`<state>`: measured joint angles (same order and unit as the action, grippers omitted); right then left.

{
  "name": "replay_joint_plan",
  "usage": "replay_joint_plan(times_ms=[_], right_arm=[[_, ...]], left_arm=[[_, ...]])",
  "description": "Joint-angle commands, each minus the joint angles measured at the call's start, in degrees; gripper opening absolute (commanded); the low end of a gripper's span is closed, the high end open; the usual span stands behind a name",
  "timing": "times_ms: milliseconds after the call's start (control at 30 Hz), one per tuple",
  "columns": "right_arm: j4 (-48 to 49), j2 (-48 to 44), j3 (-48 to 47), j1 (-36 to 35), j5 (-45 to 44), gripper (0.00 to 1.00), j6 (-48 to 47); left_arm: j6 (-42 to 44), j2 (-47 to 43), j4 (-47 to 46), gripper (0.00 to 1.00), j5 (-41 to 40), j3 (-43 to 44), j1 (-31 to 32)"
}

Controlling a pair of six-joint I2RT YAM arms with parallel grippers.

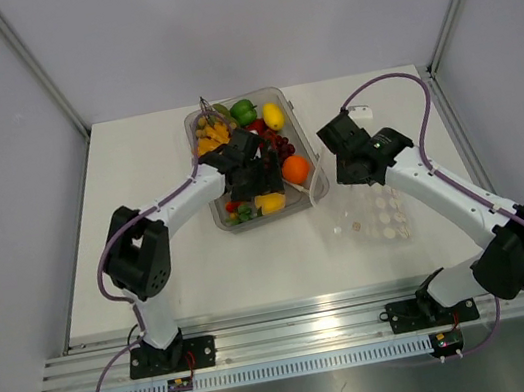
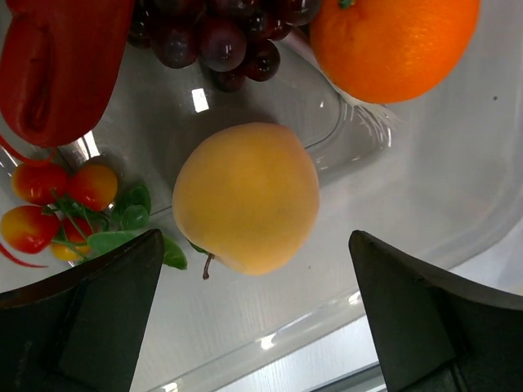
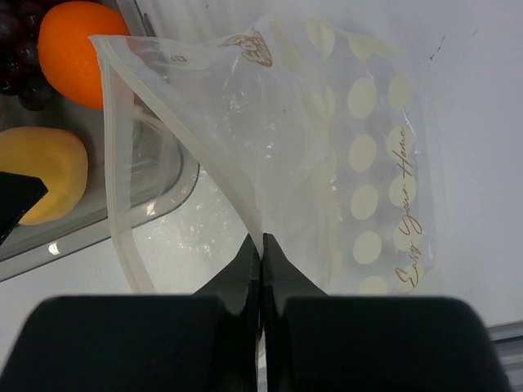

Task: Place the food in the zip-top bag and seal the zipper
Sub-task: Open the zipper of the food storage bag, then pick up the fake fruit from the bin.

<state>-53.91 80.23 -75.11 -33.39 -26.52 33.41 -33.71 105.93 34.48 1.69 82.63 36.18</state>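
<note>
Left gripper (image 2: 256, 269), jaws wide apart, poised over a yellow fruit (image 2: 245, 196) in the tray (image 2: 441, 188). Right gripper (image 3: 261, 245) clamps the zip-top bag (image 3: 327, 163) by its edge; the bag appears empty, so filling and sealing remain.

You have a clear zip-top bag (image 3: 359, 155) printed with round cream-white dots and thin gold script (a small emblem near its mouth is the same gold), edged by a milky zipper (image 3: 114, 171) strip. In your clear tray (image 2: 433, 180) you see a bright orange (image 2: 392, 41), dark purple grapes (image 2: 221, 41), a deep red pepper (image 2: 61, 65), a yellow-orange round fruit (image 2: 245, 200), red-and-orange cherry tomatoes (image 2: 49, 196) on green leaves (image 2: 131, 216), a green pepper (image 1: 243, 111) and a yellow lemon (image 1: 273, 115).
</note>
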Motion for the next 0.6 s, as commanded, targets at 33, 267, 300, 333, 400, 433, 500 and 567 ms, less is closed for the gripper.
replay_joint_plan(times_ms=[33, 267, 300, 333, 400, 433, 500, 567], right_arm=[[0.6, -2.0, -2.4, -0.1, 0.6, 0.0, 0.3], [0.8, -2.2, -2.4, -0.1, 1.6, 0.0, 0.6], [1.2, -2.2, -2.2, -0.1, 2.0, 0.0, 0.3], [1.3, -2.2, -2.1, -0.1, 2.3, 0.0, 0.3], [1.2, -1.9, -2.1, -0.1, 2.6, 0.0, 0.4], [1.2, -2.0, -2.1, -0.1, 2.6, 0.0, 0.4], [1.2, -2.2, -1.9, -0.1, 2.5, 0.0, 0.5], [1.3, -2.5, -1.8, -0.1, 2.5, 0.0, 0.5]], left_arm=[[-1.1, 1.8, -2.2, 0.99, -3.5, 2.6, 0.6], [-1.6, 4.5, -3.4, 0.95, -4.6, 2.8, 0.9], [-1.5, 4.9, -3.4, 0.94, -4.7, 3.0, 0.9], [-1.4, 5.6, -3.4, 0.92, -4.7, 3.1, 0.9], [-1.0, 6.0, -3.4, 0.9, -4.4, 3.6, 1.1], [-0.9, 6.0, -3.5, 0.88, -4.4, 3.6, 1.2], [-0.8, 5.7, -3.8, 0.79, -4.1, 3.2, 1.3], [-0.7, 4.4, -3.8, 0.7, -4.0, 3.0, 1.3]])
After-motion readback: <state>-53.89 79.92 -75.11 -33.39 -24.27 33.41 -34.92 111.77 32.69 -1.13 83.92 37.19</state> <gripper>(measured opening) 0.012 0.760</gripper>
